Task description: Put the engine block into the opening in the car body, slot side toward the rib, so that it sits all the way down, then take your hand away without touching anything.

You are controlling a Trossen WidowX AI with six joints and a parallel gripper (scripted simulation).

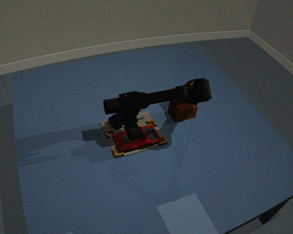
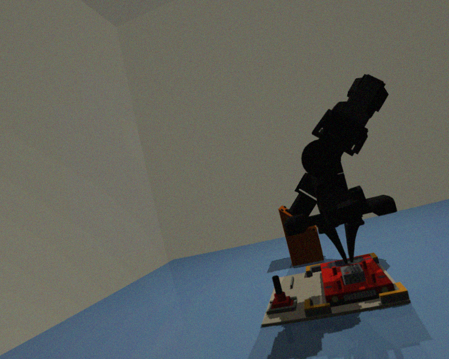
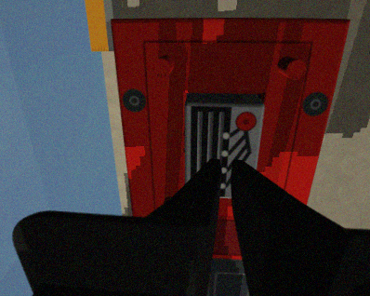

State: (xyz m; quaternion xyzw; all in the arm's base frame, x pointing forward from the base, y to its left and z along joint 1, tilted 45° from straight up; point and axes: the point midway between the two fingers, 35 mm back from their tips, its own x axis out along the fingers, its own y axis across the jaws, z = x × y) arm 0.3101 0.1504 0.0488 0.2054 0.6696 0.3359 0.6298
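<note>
Engine block in car body opening, looks near seated; my gripper closed on nothing, tips just over block; step is likely pressing down, next: push straight, check depth, then lift away clean

A blue worktop carries a flat pale board, which lies on it as a raised slab. An orange block stands upright directly on the same surface, just beside the board and apart from it. Dark shadows fall across the blue around both.
</note>
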